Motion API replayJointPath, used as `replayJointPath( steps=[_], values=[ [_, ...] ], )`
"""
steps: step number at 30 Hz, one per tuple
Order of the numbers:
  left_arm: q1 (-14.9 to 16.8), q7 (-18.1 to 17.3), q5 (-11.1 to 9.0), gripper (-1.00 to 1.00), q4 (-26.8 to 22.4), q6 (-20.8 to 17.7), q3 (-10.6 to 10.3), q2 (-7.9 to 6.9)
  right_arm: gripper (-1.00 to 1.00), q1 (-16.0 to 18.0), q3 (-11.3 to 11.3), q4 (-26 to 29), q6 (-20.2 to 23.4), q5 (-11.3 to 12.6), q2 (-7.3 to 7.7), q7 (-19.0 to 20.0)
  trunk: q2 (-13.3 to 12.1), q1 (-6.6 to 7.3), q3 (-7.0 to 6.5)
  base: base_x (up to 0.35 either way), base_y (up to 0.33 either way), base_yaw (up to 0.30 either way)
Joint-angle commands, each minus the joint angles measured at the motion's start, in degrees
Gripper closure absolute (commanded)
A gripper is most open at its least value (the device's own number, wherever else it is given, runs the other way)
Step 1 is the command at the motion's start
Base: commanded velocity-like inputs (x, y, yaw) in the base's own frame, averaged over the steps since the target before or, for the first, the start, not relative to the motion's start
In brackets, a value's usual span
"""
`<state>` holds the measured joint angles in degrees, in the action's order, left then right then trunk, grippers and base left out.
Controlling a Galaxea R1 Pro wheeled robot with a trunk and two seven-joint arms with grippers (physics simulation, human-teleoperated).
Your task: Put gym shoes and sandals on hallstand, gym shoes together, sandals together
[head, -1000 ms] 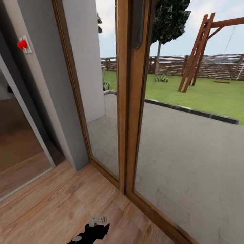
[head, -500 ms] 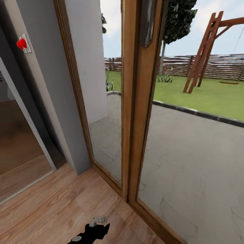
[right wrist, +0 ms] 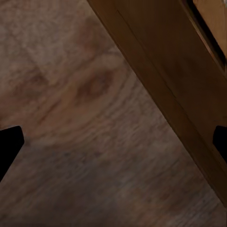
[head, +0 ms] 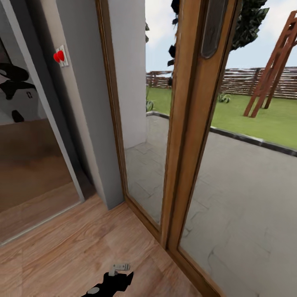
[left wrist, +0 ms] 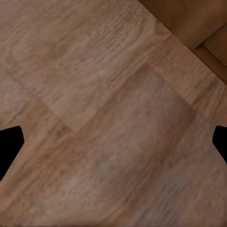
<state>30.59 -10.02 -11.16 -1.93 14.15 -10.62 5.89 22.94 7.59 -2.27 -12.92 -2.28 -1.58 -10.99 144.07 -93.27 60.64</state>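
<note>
The gym shoes, the sandals and the hallstand are out of view. The corridor floor (head: 70, 251) is light-brown wood plank. In the left wrist view my left gripper (left wrist: 113, 146) is open over bare planks, its black fingertips (left wrist: 8, 146) at the two edges of the picture with nothing between them. My right gripper (right wrist: 113, 146) is open too, above the floor (right wrist: 71, 118) beside a brown wooden door frame (right wrist: 165, 90). A black piece of my arm with a grey bracket (head: 111, 280) shows low in the head view.
A wood-framed glass door (head: 187, 136) stands close ahead, with a paved terrace and lawn behind it. A grey wall (head: 82, 123) with a switch carrying a red mark (head: 60, 56) is to its left. Further left is a reflective glass panel (head: 29, 165).
The whole head view has shifted to the right, so the camera has turned left. More of the glass panel on the left shows now. The arm piece keeps its place in the picture.
</note>
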Motion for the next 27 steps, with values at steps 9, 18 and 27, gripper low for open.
replayJointPath(
  steps=[9,18,27],
  values=[
    [0.0,0.0,0.0,-1.0,0.0,0.0,0.0,0.0,-1.0,0.0,0.0,0.0,0.0,0.0,0.0,0.0,0.0,0.0,-0.23,0.001,0.0,0.281],
    [0.0,0.0,0.0,-1.0,0.0,0.0,0.0,0.0,-1.0,0.0,0.0,0.0,0.0,0.0,0.0,-0.1,0.0,0.0,-0.45,0.0,0.0,0.283],
    [0.0,0.0,0.0,-1.0,0.0,0.0,0.0,0.0,-1.0,0.0,0.0,0.0,0.0,0.0,0.0,0.0,0.0,0.0,-0.68,0.0,0.0,0.283]
  ],
)
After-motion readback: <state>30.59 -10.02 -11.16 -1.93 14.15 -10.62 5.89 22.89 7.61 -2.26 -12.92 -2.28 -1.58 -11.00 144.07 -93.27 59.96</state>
